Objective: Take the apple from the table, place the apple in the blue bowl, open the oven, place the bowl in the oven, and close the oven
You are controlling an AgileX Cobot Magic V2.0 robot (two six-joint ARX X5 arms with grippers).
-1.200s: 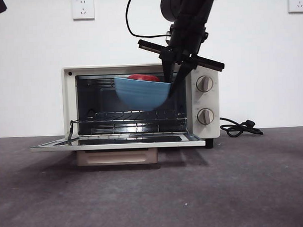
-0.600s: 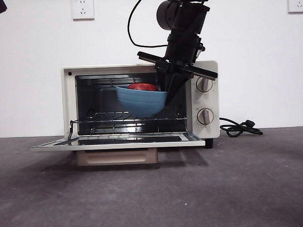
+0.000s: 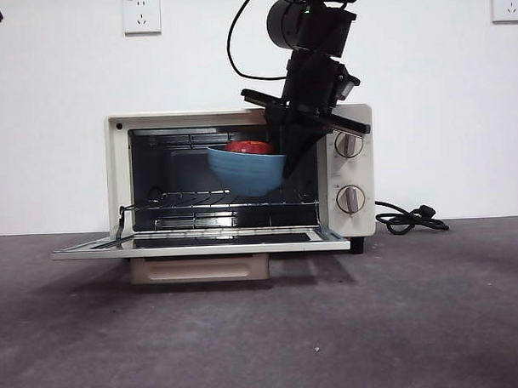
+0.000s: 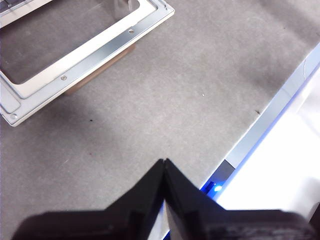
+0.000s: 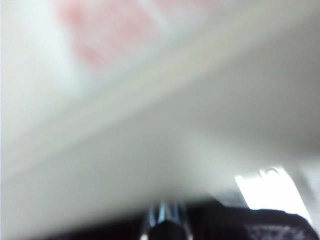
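The right gripper comes down from above, clamped on the right rim of the bowl, which hangs tilted inside the open oven, above its rack. The apple sits in the bowl, just left of the gripper. The right wrist view is only a pale blur. The left gripper, jaws pressed together and empty, hovers over the grey counter near the lowered door. Behind the oven are a white wall and sockets.
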